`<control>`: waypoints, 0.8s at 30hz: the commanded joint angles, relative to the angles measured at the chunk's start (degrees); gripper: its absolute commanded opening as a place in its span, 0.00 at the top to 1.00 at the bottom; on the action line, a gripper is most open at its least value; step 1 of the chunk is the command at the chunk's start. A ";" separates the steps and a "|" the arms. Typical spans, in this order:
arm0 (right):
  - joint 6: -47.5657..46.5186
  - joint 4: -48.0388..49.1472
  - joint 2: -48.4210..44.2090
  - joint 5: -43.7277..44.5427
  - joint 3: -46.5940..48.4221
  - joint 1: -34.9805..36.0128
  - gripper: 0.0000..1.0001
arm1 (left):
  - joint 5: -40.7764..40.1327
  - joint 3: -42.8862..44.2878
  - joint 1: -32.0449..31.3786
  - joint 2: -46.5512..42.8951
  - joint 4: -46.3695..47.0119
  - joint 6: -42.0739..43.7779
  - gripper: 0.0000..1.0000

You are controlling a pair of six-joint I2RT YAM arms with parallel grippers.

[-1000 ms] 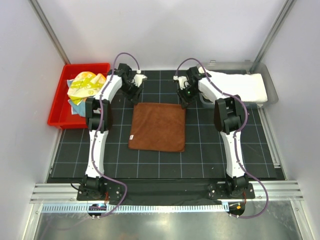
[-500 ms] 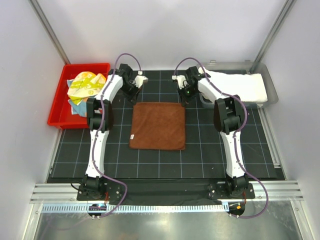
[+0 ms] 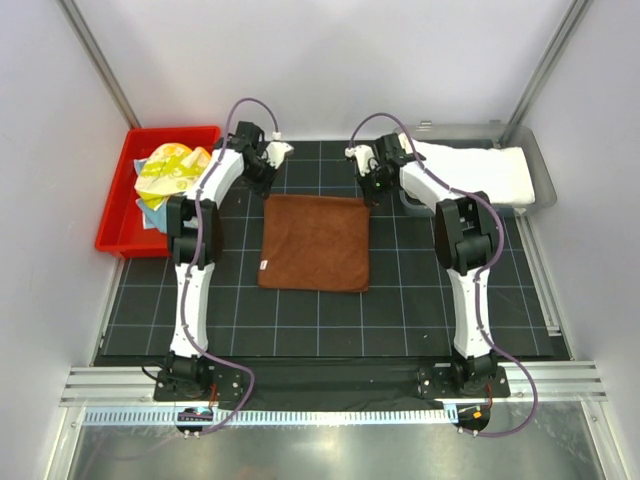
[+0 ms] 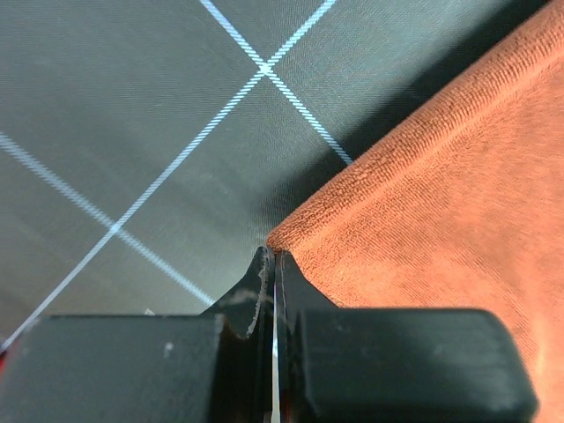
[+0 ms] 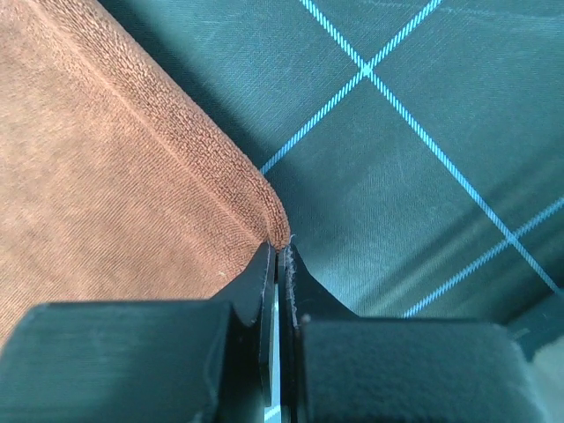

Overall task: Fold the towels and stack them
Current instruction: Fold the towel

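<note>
At the middle of the black gridded mat point(image 3: 420, 300), somewhat nearer its far edge, a square rust-brown towel point(image 3: 313, 243), spread flat in a single layer. Colour an even, warm brick brown. Surface short and nubbly like terry cloth, with a narrow, smoother hem band along each edge and softly rounded corners. Small white label point(image 3: 263, 265) on the left edge, toward the near corner. Sides roughly parallel to the mat's white grid lines.

At the towel's far left corner, left gripper point(image 4: 271, 263), black fingers pressed tightly together, pinching the very tip of the cloth corner. At the towel's far right corner, right gripper point(image 5: 278, 251), likewise closed hard on the tip of that corner. Both pinched corners low, close to the mat, with a dark shadow under the hem beside each one.

Beyond the mat's far right corner, a grey tray point(image 3: 541, 185) holding a plain white towel point(image 3: 480, 172), folded into a long thick bundle.

Beside the mat's far left corner, a red bin point(image 3: 112, 225) holding a crumpled yellow towel point(image 3: 172, 168) with green print, and under it a sliver of light blue towel point(image 3: 150, 206), its pattern too small to make out.
</note>
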 commanded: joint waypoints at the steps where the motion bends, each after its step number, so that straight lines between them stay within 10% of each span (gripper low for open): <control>1: -1.35 6.51 -7.85 1.64 -3.24 0.01 0.99 | -2.69 -1.67 0.24 -7.90 5.49 -0.68 1.00; 24: 3.66 11.89 -19.20 2.78 -17.39 3.70 0.99 | -5.42 -22.85 -0.03 -22.58 17.88 -5.51 1.00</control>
